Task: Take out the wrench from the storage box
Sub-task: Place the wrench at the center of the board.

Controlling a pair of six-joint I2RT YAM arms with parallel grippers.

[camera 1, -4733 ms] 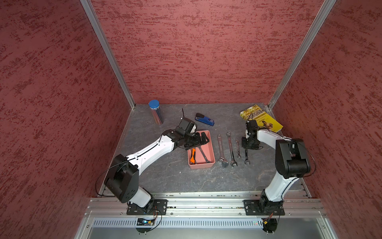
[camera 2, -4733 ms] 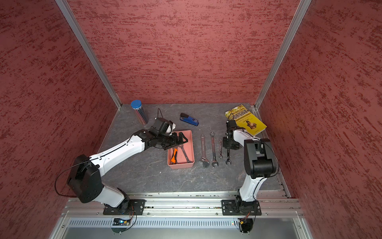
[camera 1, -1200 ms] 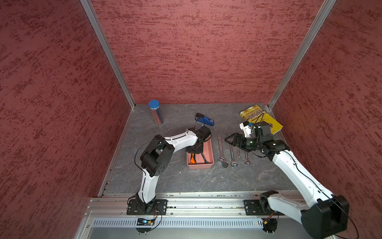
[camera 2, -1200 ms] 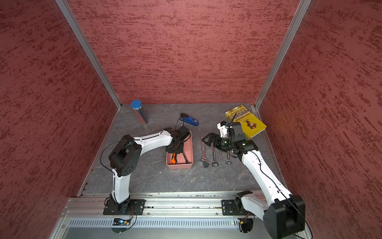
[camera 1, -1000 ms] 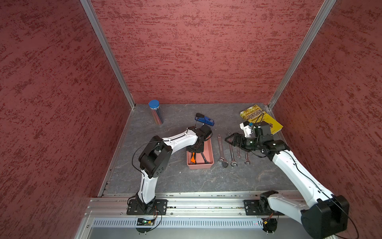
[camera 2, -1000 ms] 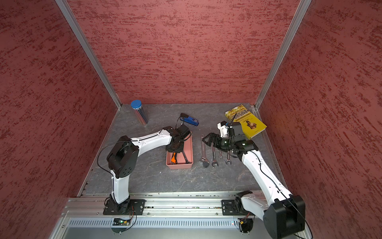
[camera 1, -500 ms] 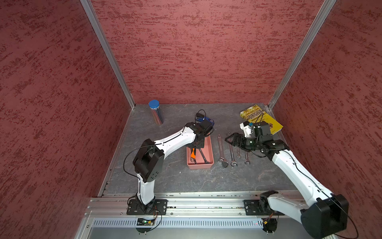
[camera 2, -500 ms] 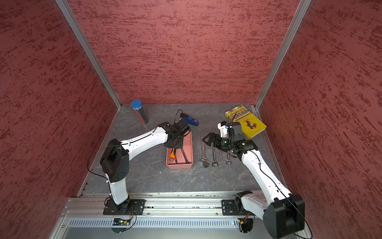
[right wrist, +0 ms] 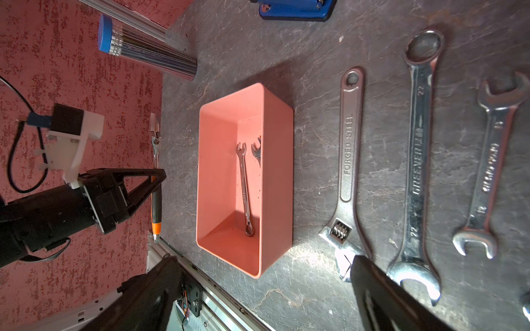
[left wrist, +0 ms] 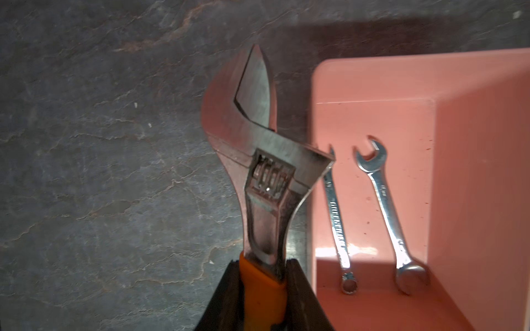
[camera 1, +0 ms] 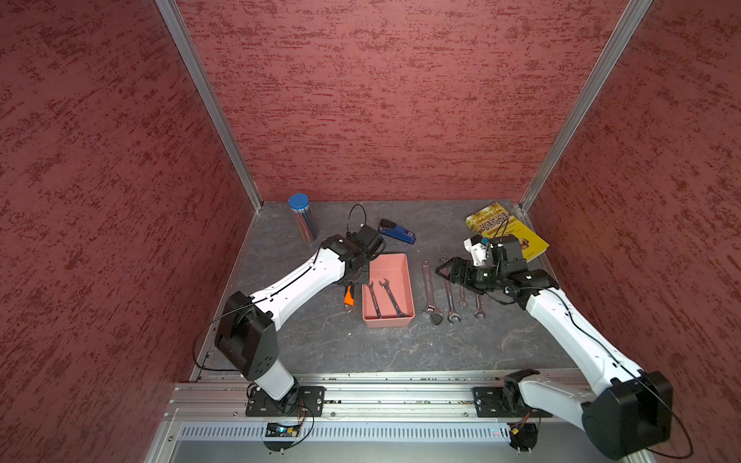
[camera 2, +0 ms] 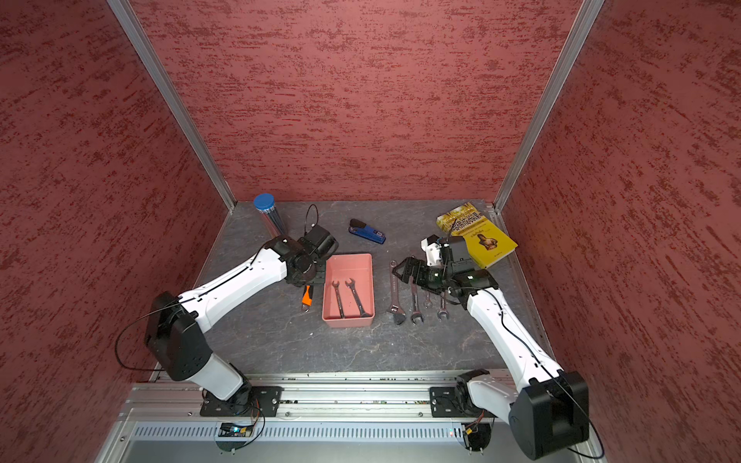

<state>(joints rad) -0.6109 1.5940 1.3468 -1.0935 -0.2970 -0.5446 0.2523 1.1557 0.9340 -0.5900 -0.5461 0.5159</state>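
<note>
The left gripper (left wrist: 262, 275) is clamped on the orange-handled steel adjustable wrench (left wrist: 266, 183) — outside the salmon-pink plastic storage box (camera 1: 388, 262), just beside its wall, open grey slate (camera 1: 361, 352) beyond. The right gripper (camera 1: 442, 271) is spread wide — over loose spanners (camera 1: 451, 296).

The storage box (camera 1: 391, 266) was plain salmon pink, and the two combination wrenches (camera 1: 374, 300) in it were bright silver, while the adjustable wrench (left wrist: 266, 200) had a grey steel head and an orange-and-black handle. The table (camera 1: 361, 352) was dark grey like slate, veined with pale and rusty lines, and the walls (camera 1: 381, 100) were deep red with darker streaky mottling. The book (camera 1: 521, 238) was yellow, the stapler (camera 1: 399, 232) blue with a black end, the pencil tube (camera 1: 305, 224) silvery under a blue cap, and both arms (camera 1: 300, 284) white with black joints.
</note>
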